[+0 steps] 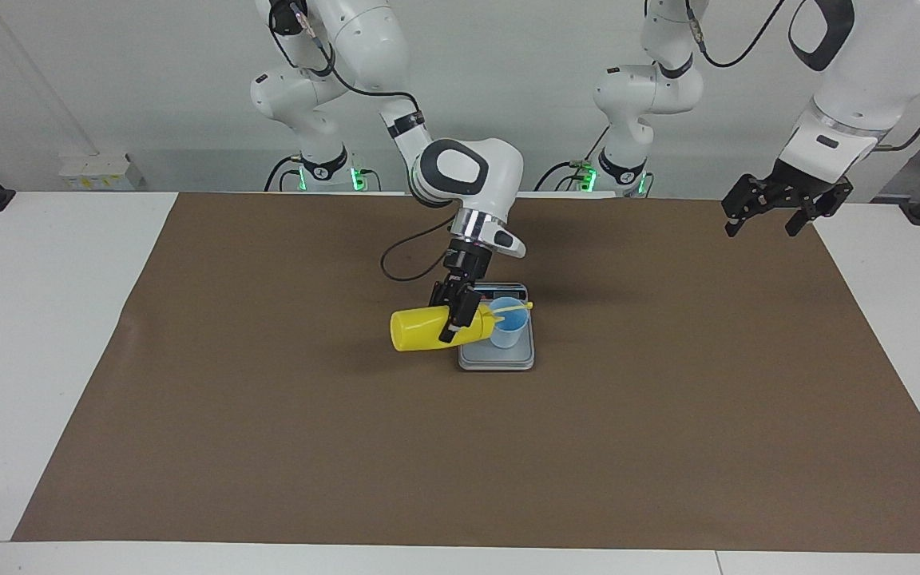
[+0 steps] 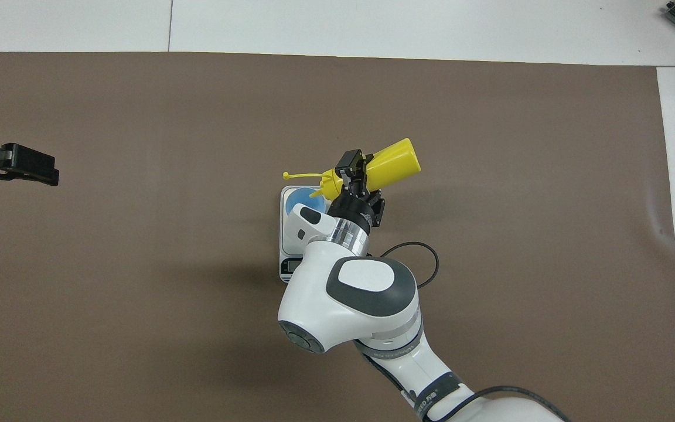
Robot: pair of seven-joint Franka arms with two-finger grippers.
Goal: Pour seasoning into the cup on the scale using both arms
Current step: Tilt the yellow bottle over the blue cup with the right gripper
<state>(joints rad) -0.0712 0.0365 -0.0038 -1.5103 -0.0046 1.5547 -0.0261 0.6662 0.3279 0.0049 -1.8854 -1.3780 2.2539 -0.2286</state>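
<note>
Yellow squeeze bottle (image 1: 426,328) up off the mat and lying almost flat, clamped around its middle by the right gripper (image 1: 455,314); those fingertips are pinching the bottle's body from either side, the arm reaching in from the robots' end; the bottle's base points toward the right arm's end of the table, and the domed nozzle tips over the rim of the light-blue cup (image 1: 508,322); its thin cap strap (image 1: 513,305) sticks out level above the cup's mouth, its tip past the cup on the left arm's side; the cup stands upright on the grey plate of the scale (image 1: 497,358), which sits near the middle of the brown mat (image 1: 668,447); the scale's dark display strip lies at its edge nearer to the robots, partly hidden under the right arm in the overhead view; away at the left arm's end, the left gripper (image 1: 767,216) hangs in the air near the middle of the mat's edge, fingers spread apart and holding nothing, that arm waiting.
</note>
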